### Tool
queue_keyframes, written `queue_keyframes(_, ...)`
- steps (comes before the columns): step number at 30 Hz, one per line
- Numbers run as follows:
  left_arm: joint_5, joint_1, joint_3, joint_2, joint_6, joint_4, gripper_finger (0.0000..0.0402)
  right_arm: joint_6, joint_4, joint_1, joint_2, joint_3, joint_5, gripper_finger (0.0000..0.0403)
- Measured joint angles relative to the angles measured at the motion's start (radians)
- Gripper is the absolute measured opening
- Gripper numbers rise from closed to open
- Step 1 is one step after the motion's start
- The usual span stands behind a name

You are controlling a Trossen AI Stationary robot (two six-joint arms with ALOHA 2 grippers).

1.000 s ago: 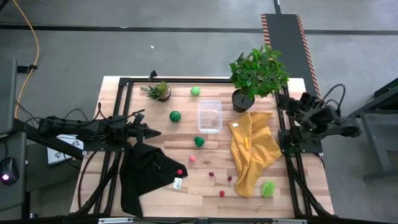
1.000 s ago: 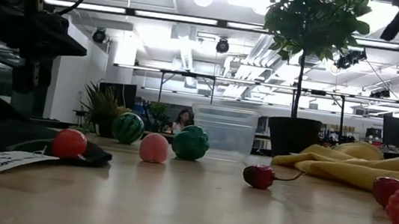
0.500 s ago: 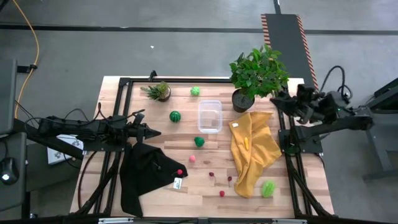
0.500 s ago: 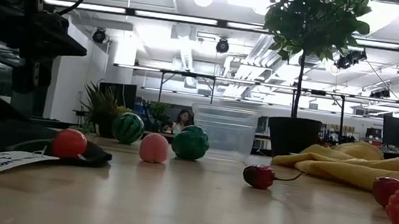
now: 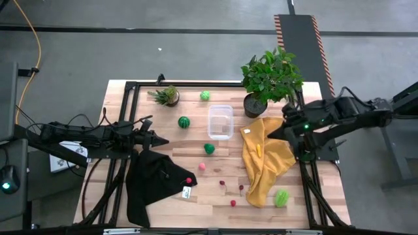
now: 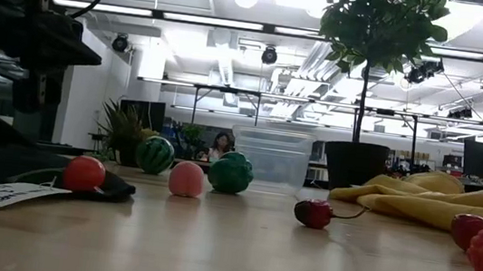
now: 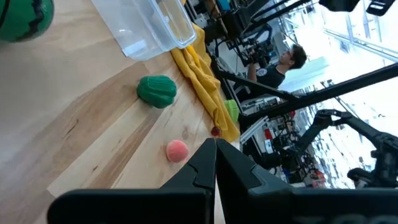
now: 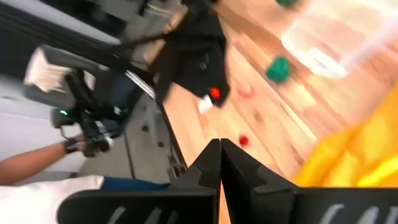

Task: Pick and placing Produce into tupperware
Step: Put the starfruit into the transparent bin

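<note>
Tupperware (image 5: 220, 121) sits empty mid-desk; right gripper (image 5: 270, 136), pinched closed, hovers at its three o'clock over yellow cloth (image 5: 266, 158); left gripper (image 5: 166, 139) closed too.

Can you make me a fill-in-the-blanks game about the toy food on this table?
1. The clear tupperware has ____ inside it.
2. The striped melon sits on the bare ____ table.
3. The small yellow piece lies on the ____ cloth.
4. The left pincer and the right pincer are both ____.

Missing words: nothing; wooden; yellow; shut
</note>
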Motion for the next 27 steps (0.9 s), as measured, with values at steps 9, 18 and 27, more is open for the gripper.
queue_keyframes(9, 0.001, 0.000, 0.000, 0.000, 0.000, 0.000, 0.0001, 0.285, -0.140, 0.286, 0.130, 0.012, 0.168, 0.0000)
queue_keyframes(18, 0.000, 0.000, 0.000, 0.000, 0.001, 0.000, 0.0001, 0.903, -0.279, 0.537, 0.288, 0.012, 0.243, 0.0000)
queue_keyframes(27, -0.002, 0.000, 0.000, 0.000, 0.001, 0.000, 0.0001, 1.247, -0.314, 0.643, 0.431, 0.012, 0.105, 0.0001)
